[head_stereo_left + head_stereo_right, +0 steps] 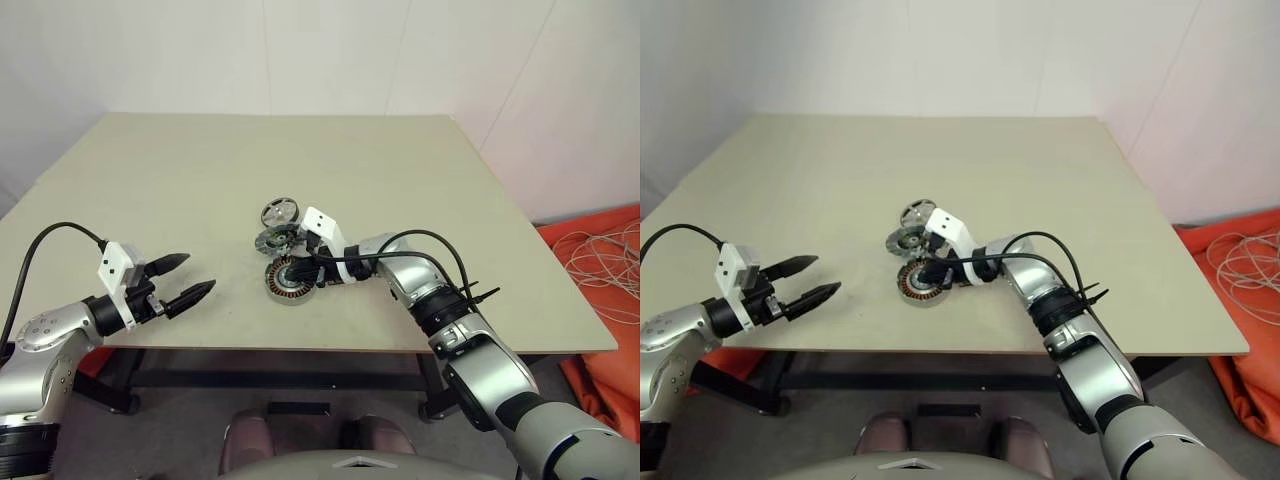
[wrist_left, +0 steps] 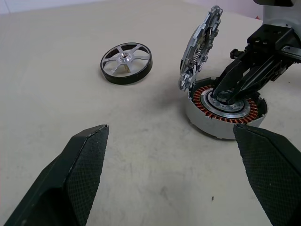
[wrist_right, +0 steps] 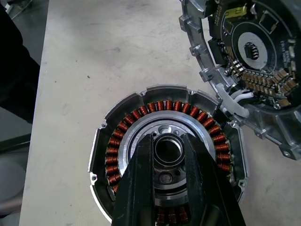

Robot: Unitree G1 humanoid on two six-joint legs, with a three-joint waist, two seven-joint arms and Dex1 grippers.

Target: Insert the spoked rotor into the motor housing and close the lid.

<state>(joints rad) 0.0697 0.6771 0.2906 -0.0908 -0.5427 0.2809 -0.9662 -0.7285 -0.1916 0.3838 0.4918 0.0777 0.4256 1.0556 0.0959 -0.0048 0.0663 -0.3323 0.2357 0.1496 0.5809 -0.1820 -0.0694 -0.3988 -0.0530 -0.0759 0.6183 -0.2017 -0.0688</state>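
Note:
The motor housing (image 3: 117, 141) lies near the table's front edge, its ring of copper windings showing. My right gripper (image 3: 167, 140) reaches down into its centre, with the narrowly parted fingers (image 3: 141, 183) pressed against either side of the central hub ring. The lid (image 2: 201, 47) stands tilted up from the housing's far rim and is joined to it by white wires; its inner face carries a circuit board. The spoked rotor (image 1: 280, 212) lies flat on the table just beyond the lid, apart from both. My left gripper (image 1: 190, 280) hovers open at the table's front left, pointing toward the housing (image 1: 278, 290), and holds nothing.
The beige table (image 1: 150, 180) has wide bare room on all sides of the parts. On the floor to the right lie an orange cloth (image 1: 600, 350) and white cables (image 1: 600, 260). A plain wall closes off the far side.

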